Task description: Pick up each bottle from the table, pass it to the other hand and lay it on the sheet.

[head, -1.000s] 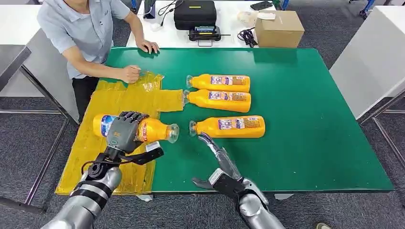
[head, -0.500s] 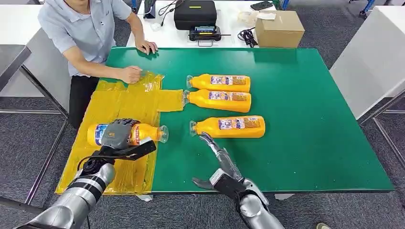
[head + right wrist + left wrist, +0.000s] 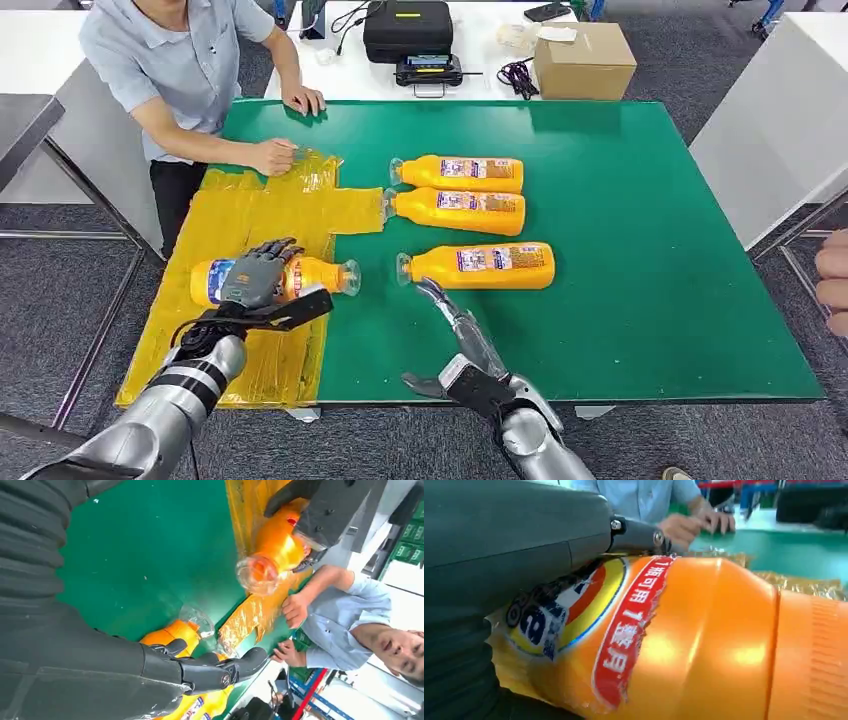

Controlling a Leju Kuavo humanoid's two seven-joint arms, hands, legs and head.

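Shift since earlier frames: left hand (image 3: 255, 278) has carried the held bottle (image 3: 310, 277) down and outward to lie on the sheet (image 3: 255, 215) — fingers now lifting and spreading over its label where before they wrapped it.
Left hand, state: opening; fingers fanned across the bottle's top, thumb alongside. Whether any real grip remains cannot be told; it reads as a release.
Meaning for task: one bottle looks delivered, cap end just at the sheet's edge toward the green table (image 3: 620, 240).
Right hand (image 3: 455, 320), state: empty, fingers extended and apart, fingertips just short of the nearest bottle (image 3: 480, 267).
Bottles awaiting: nearest bottle, middle bottle (image 3: 458, 211), far bottle (image 3: 460, 174) — all on their sides on the table, caps toward the sheet.
Contents: each bottle orange throughout, apparently full; caps clear.
Sheet: yellow film, crinkled; a person's hand (image 3: 272, 156) pins its far corner.
Beyond: black case (image 3: 407, 22), cardboard box (image 3: 585, 60) on the white table.
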